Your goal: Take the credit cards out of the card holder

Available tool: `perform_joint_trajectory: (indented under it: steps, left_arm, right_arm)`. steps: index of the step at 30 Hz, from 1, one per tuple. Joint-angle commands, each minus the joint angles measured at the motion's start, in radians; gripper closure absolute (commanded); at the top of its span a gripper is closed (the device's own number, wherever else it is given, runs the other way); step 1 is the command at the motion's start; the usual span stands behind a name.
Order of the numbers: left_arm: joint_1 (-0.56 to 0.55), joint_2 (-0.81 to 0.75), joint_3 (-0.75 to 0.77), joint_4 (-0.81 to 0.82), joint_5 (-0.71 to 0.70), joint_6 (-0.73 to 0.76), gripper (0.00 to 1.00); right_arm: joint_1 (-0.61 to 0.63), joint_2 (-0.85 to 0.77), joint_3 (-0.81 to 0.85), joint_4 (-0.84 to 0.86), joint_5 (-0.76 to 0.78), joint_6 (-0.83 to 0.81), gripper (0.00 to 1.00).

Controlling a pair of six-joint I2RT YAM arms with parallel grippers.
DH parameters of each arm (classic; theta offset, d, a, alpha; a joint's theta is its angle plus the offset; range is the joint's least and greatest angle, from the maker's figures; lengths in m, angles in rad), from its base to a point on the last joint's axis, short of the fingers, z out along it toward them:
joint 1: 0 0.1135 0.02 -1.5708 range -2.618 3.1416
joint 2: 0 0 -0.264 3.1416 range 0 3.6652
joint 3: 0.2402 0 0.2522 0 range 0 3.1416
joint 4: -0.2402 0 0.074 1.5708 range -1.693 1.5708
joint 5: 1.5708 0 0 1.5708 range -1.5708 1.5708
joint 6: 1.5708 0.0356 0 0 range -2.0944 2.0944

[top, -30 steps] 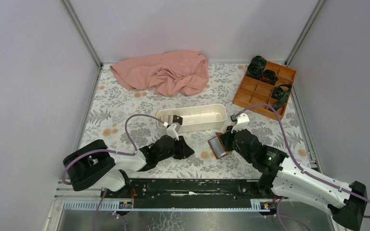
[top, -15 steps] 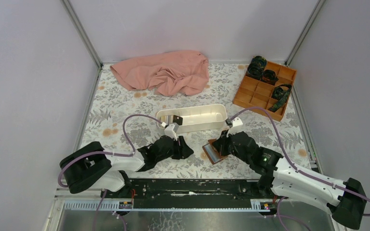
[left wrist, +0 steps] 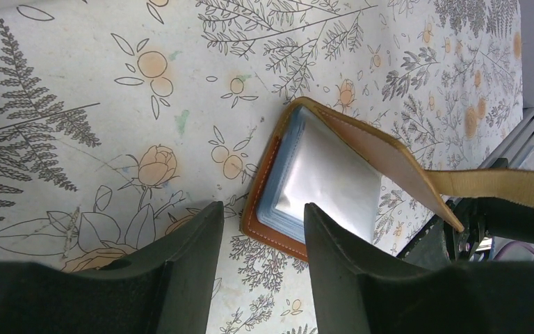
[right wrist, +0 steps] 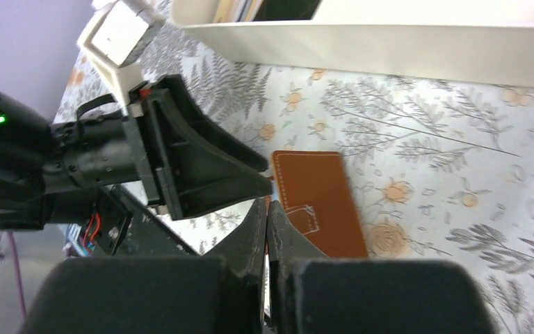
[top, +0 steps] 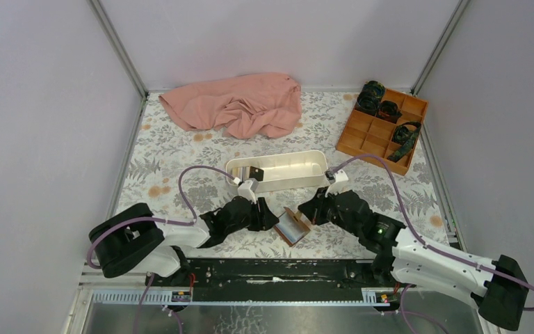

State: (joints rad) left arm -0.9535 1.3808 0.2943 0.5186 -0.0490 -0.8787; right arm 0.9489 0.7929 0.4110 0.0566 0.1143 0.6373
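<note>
The left gripper, jaws released and empty, hovers just beside the open card holder, which lies on the floral table between both arms with credit cards seated inside, its raised flap pinched in the clenched right gripper, the white tray beyond.

No lettering or number is legible, not even on the card holder.

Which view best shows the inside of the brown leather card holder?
Left wrist: the brown leather card holder is open, pale plastic cards in its slots. Top view shows it small; right wrist shows only its brown outside.
</note>
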Motion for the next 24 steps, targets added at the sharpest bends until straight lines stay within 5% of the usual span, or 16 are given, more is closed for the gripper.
perform_joint_trajectory:
  steps: [1,8,24]
  left_arm:
    - [0.004,0.017,0.006,0.039,-0.010,0.010,0.46]
    - [0.003,0.098,0.052,0.073,0.031,0.018,0.46]
    - [0.004,0.190,0.088,0.112,0.063,0.012,0.46]
  right_arm:
    - [-0.005,-0.087,-0.033,-0.072,0.177,0.023,1.00]
    - [-0.005,-0.138,-0.082,-0.214,0.348,0.030,1.00]
    - [-0.013,-0.032,-0.004,-0.395,0.471,0.021,1.00]
